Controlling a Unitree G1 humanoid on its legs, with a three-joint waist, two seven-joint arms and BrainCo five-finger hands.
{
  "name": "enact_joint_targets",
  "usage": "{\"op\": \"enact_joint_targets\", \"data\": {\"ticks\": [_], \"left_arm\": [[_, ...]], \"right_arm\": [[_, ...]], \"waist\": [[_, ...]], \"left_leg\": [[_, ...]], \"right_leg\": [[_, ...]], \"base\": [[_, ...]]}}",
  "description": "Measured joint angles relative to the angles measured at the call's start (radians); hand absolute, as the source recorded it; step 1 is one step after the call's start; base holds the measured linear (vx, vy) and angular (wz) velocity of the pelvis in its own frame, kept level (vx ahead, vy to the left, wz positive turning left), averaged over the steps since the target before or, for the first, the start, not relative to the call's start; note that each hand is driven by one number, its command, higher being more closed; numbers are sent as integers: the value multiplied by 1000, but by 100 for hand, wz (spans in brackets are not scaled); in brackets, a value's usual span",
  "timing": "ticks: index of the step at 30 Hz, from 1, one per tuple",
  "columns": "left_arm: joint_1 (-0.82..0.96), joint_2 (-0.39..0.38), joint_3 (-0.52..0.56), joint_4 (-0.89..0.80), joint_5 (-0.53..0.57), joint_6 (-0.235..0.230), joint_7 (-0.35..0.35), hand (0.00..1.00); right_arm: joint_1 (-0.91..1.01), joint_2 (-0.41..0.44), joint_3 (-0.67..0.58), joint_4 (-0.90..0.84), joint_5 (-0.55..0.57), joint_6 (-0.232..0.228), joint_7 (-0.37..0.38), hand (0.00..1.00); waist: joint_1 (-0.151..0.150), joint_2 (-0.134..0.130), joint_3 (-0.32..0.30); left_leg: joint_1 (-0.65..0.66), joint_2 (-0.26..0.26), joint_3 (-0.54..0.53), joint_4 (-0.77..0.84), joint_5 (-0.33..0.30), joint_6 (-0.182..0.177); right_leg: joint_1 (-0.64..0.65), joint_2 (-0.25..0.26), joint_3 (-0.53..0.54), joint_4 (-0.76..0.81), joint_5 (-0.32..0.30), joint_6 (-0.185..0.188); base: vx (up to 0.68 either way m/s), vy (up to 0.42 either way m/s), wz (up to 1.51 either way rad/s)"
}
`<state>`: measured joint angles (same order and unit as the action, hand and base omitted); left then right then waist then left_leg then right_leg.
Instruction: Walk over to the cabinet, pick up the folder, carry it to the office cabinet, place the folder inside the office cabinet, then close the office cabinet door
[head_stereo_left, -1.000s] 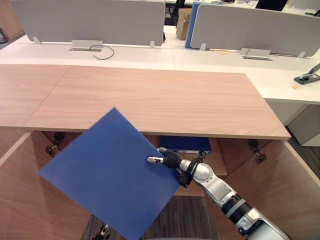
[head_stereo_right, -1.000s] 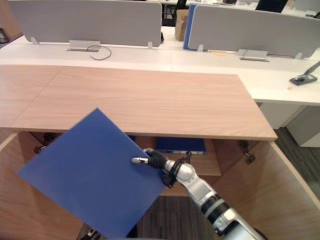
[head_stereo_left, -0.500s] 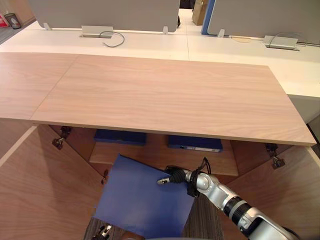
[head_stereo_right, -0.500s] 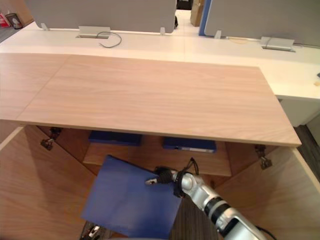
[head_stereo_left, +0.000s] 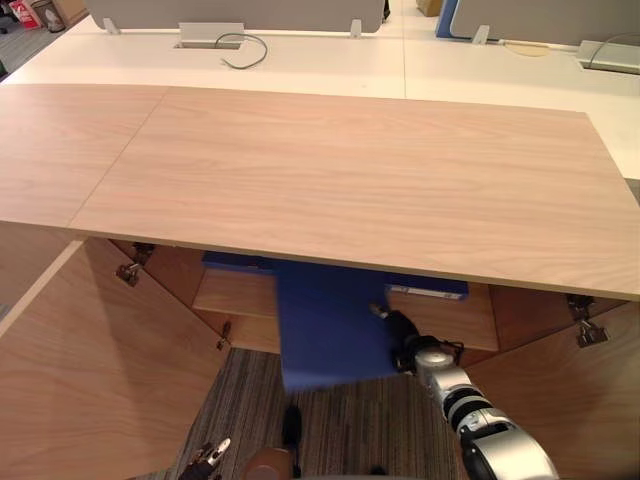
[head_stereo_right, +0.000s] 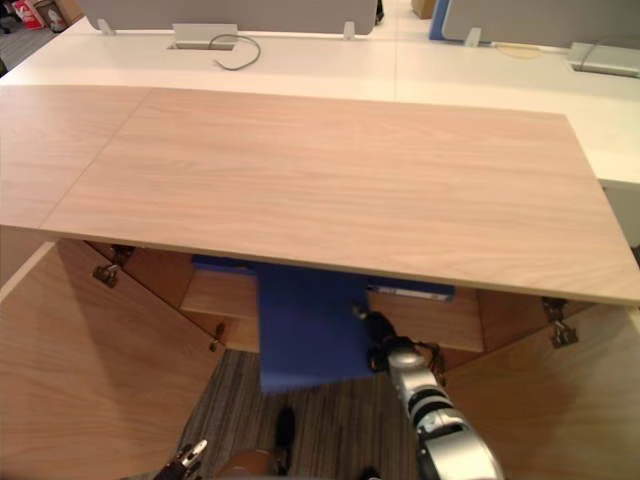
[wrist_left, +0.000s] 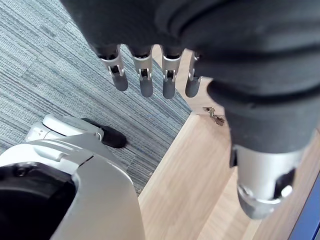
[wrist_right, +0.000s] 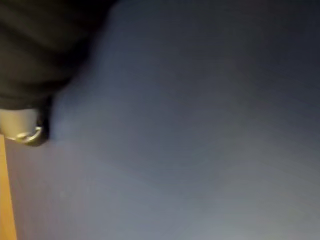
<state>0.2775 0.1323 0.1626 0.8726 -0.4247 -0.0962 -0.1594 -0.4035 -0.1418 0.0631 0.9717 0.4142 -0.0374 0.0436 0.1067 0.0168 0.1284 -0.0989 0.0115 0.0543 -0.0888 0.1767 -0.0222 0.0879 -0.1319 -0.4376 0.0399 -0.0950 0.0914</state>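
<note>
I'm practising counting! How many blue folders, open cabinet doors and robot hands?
Blue folders: 3 (held folder, left shelf folder, right shelf folder)
Open cabinet doors: 2 (left door, right door)
Robot hands: 2 (right hand, left hand)
Total: 7

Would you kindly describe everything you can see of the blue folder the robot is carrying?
The blue folder is a plain, flat, matte rectangle with no markings visible. It is held broad face up, its far end tucked under the cabinet's wooden top toward the shelf, its near end jutting over the striped carpet. The right hand pinches its right edge; nothing else visibly touches it.
</note>
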Motion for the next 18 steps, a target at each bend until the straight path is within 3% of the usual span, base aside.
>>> {"op": "enact_joint_targets", "data": {"ticks": [1,4,7,14,18], "left_arm": [[-3,-10,6,0,-1,1,6,0],[-7,-34,20,0,-4,6,16,0],[-9,-54,32,-1,-6,10,23,0],[-8,-69,45,-46,-7,13,33,0],[-9,-72,40,-105,-26,12,47,0]], "right_arm": [[-1,11,-21,-1,141,-9,-16,100],[7,51,-76,-9,390,-36,-40,100],[32,102,-123,-63,521,-59,-52,100],[28,168,-160,-109,661,-103,-80,100],[-87,185,-202,-111,707,-125,-134,100]], "waist": [[-2,1,6],[-5,3,15],[-5,3,15],[5,5,17],[22,29,34]], "left_leg": [[4,1,1,0,0,0],[13,6,8,-4,-1,-2],[15,9,15,-5,-4,-4],[15,7,33,-4,-11,-4],[10,10,42,3,-11,-4]], "right_leg": [[3,-1,0,0,0,0],[10,-6,1,2,-1,1],[10,-7,1,4,-3,2],[12,-15,-1,11,-9,8],[-7,-22,0,41,-15,7]], "base": [[0,0,0],[-16,-9,-4],[-14,-6,-4],[18,-4,-2],[18,-4,-5]]}}
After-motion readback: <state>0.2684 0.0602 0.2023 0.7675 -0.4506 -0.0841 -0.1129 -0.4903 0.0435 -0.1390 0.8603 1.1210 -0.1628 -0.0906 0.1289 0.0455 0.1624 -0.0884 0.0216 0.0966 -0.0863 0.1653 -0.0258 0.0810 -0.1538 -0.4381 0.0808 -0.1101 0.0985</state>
